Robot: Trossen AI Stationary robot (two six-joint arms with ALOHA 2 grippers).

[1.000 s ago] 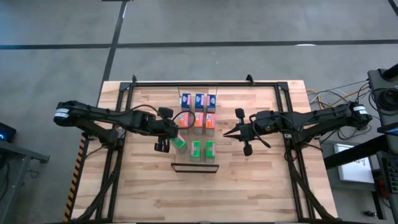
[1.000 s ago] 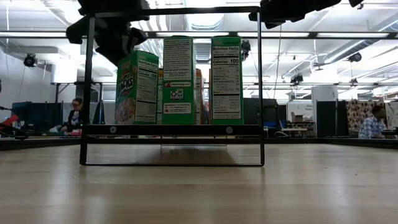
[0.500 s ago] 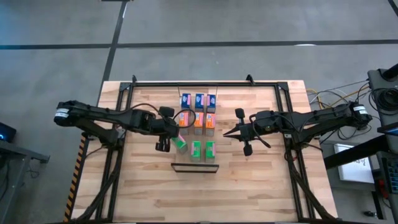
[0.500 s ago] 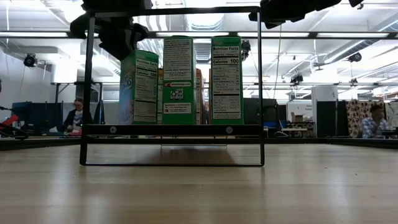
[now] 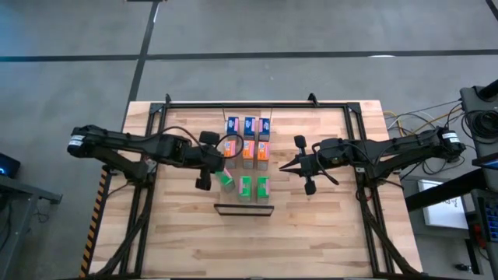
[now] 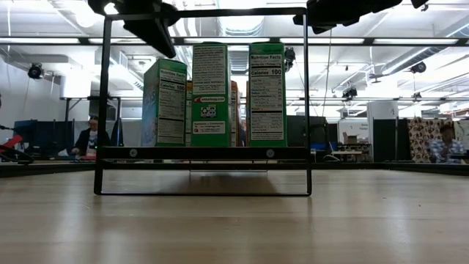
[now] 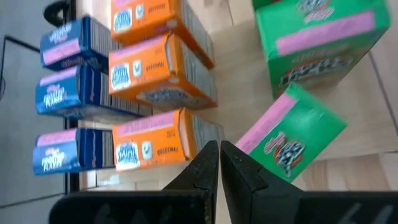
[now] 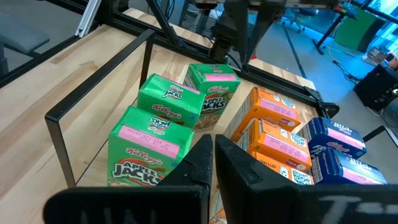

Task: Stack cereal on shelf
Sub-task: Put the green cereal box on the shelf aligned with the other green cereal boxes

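Note:
Nine small cereal boxes stand upright in three rows inside the shelf's thin black metal frame point(image 5: 243, 208): blue point(image 5: 249, 124) at the far side, orange point(image 5: 248, 149) in the middle, green point(image 5: 254, 187) nearest. The left green box point(image 7: 292, 140) stands turned askew to its neighbours point(image 6: 165, 103). My left gripper point(image 5: 221, 161) is shut and hovers above and to the left of that box point(image 6: 168, 51), touching nothing point(image 7: 219, 149). My right gripper point(image 5: 283, 166) is shut and waits in the air right of the boxes point(image 8: 213, 140).
Black rails point(image 5: 257, 103) run along the table's far edge and down both sides. Bare wood point(image 5: 249, 241) lies between the frame and the near edge. In the low view, people point(image 6: 89, 136) sit in the room beyond the table.
My left gripper, still shut, has risen from beside the top of the left green box to well above it. That box has turned a little on its base and now shows less of its printed front to the low view.

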